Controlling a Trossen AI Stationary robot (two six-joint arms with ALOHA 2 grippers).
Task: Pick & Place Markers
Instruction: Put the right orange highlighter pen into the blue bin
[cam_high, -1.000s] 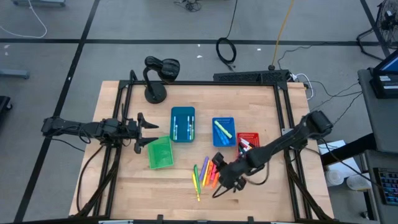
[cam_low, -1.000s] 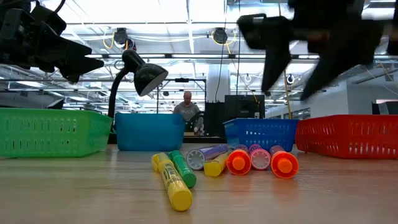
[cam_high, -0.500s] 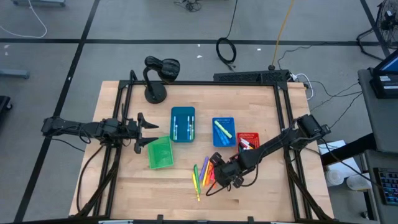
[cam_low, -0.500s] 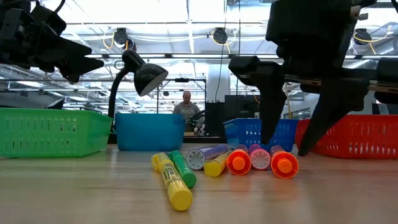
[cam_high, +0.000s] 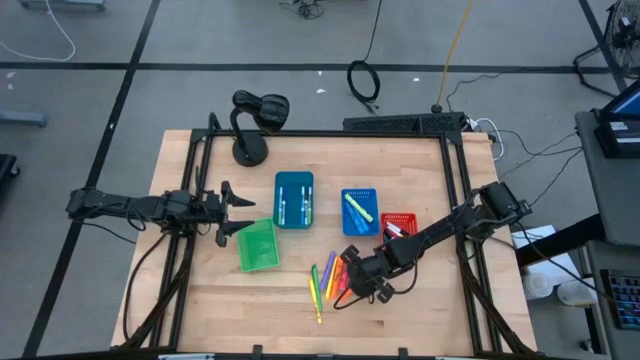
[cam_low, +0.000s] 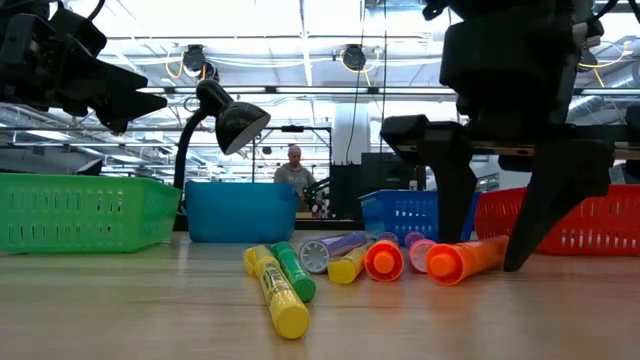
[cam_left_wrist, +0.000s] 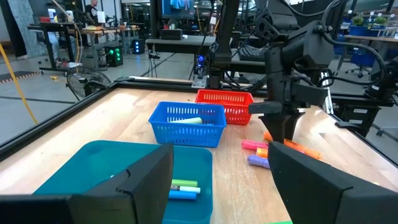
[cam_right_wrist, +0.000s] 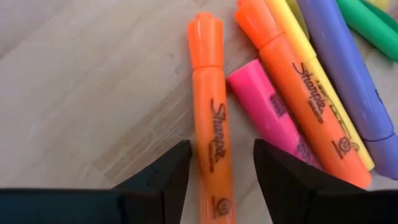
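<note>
Several markers lie side by side on the wooden table, near its front edge. My right gripper is open and slants down over their right end. Its two fingers stand on either side of an orange marker, which lies flat a little apart from a pink marker. In the low view the orange marker runs slantwise between the fingers. My left gripper waits open and level at the table's left side, above the green bin. My right gripper comes from above at a slant, with its fingers along the orange marker's two long sides. One finger stands right beside the marker's body; whether it touches I cannot tell. The marker lies on the table.
A teal bin and a blue bin hold markers; a red bin stands close behind my right gripper. A black desk lamp stands at the far left. A person shows in the room beyond the table.
My right gripper has come down onto the right end of the marker row, its fingers now reaching the table on either side of the orange marker. That marker has turned about on the table: it showed its end before and now lies slantwise.
</note>
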